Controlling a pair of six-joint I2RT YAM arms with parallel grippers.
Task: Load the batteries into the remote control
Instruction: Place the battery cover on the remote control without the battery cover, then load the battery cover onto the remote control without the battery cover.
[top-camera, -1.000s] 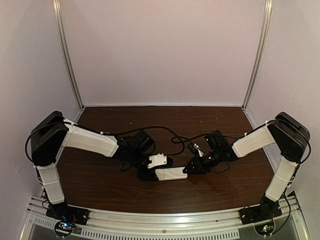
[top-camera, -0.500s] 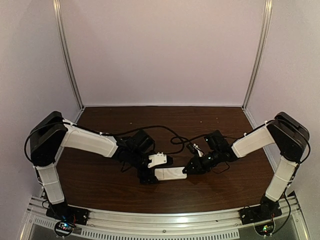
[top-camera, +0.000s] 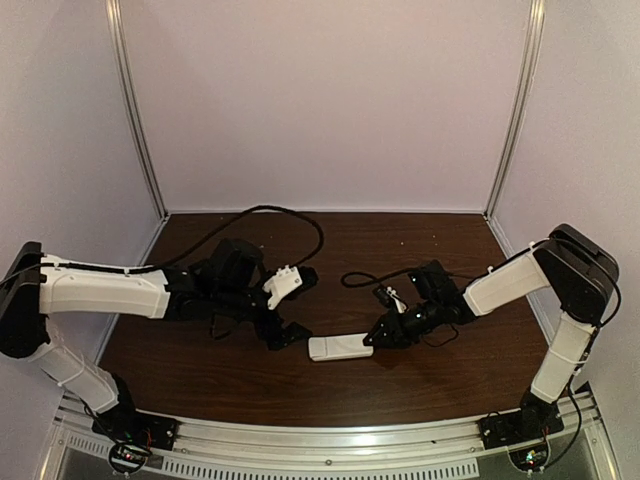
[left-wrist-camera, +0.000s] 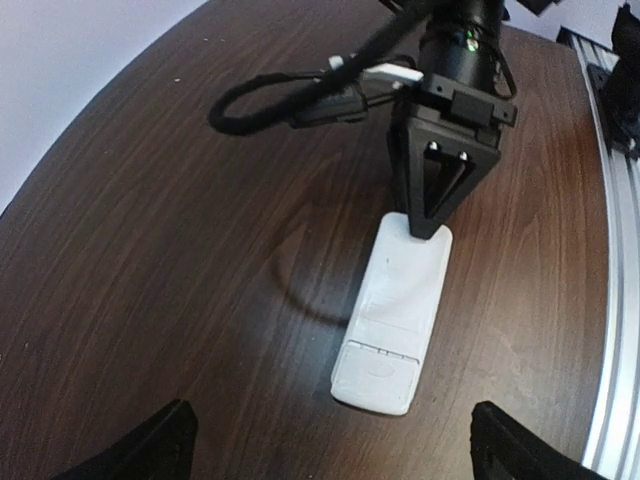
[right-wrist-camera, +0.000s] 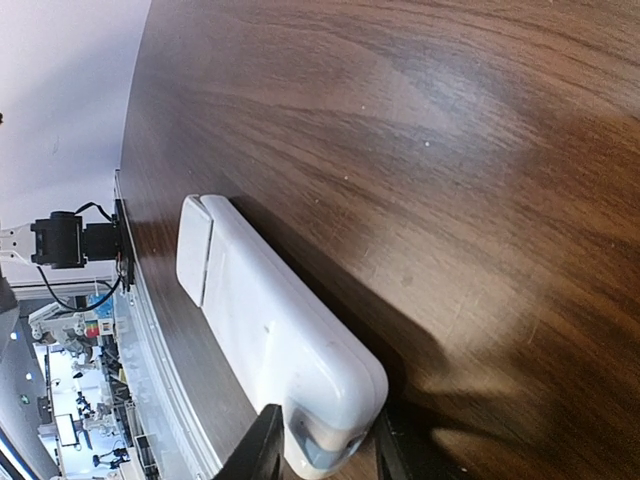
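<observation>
My right gripper (left-wrist-camera: 428, 215) straddles the remote's (left-wrist-camera: 395, 300) end, though I can't tell whether it pinches. The remote lies back-up on the table (left-wrist-camera: 150, 250). My left gripper (left-wrist-camera: 335, 450), fingers spread wide, just released and withdrew; batteries unseen, probably loaded

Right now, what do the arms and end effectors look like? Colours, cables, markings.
Left arm and right arm: white shells on the long links, black joints, a loose black cable running to each wrist. Right end effector is black, with triangular open-frame fingers and a green light on the wrist behind it. Left end effector is black with a white part beside it. No markings legible.
</observation>
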